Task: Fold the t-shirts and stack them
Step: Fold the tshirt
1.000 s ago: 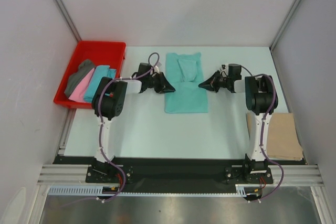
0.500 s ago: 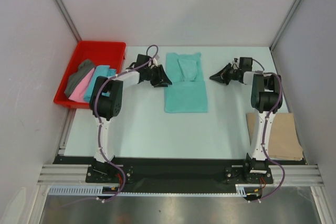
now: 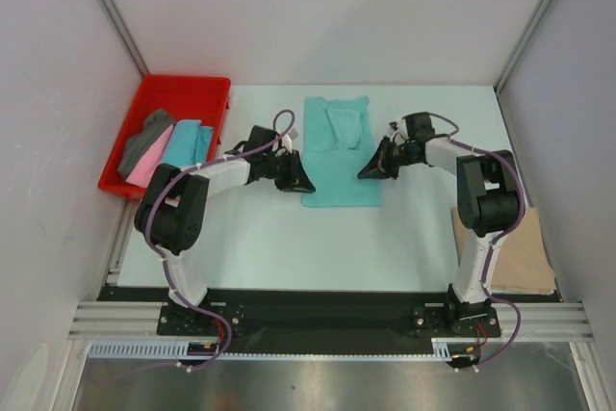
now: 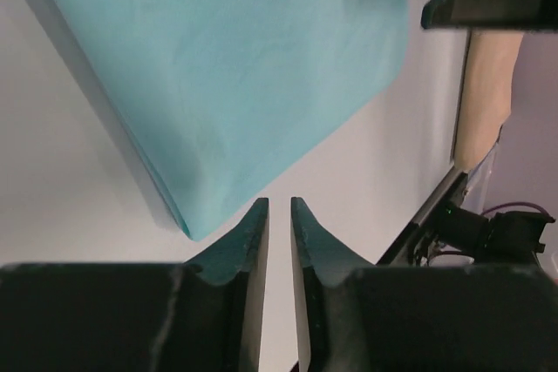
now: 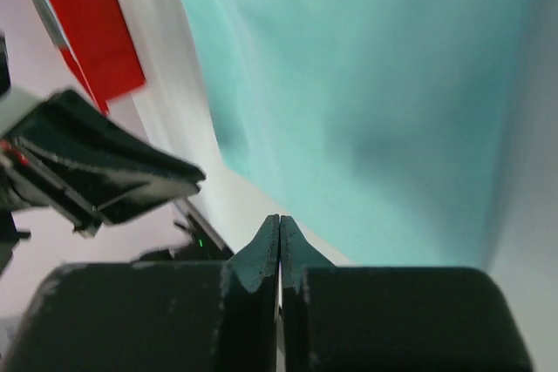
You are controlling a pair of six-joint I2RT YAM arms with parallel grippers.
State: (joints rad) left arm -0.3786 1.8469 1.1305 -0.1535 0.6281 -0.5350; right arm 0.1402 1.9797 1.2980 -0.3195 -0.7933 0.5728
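Observation:
A mint green t-shirt (image 3: 339, 151) lies flat mid-table, folded into a long strip. My left gripper (image 3: 302, 184) hovers low at its near left corner. In the left wrist view that gripper (image 4: 279, 203) has a narrow gap between its jaws with only bare table in it, and the shirt's corner (image 4: 244, 67) sits just left of the tips. My right gripper (image 3: 365, 172) is at the shirt's right edge, shut (image 5: 279, 219) with nothing in it, over the cloth (image 5: 375, 102). Dark grey (image 3: 144, 141), pink (image 3: 144, 168) and turquoise (image 3: 183, 146) t-shirts lie in the tray. A tan t-shirt (image 3: 505, 247) lies folded at the near right.
The red plastic tray (image 3: 183, 93) stands at the far left of the table (image 3: 289, 238), against the left wall. Grey walls enclose the table on three sides. The arm bases stand on a black rail at the near edge.
Both grippers have come nearer along the mint shirt's sides, from its middle to its near end. The left jaws widened, then narrowed again. The shirt has not moved.

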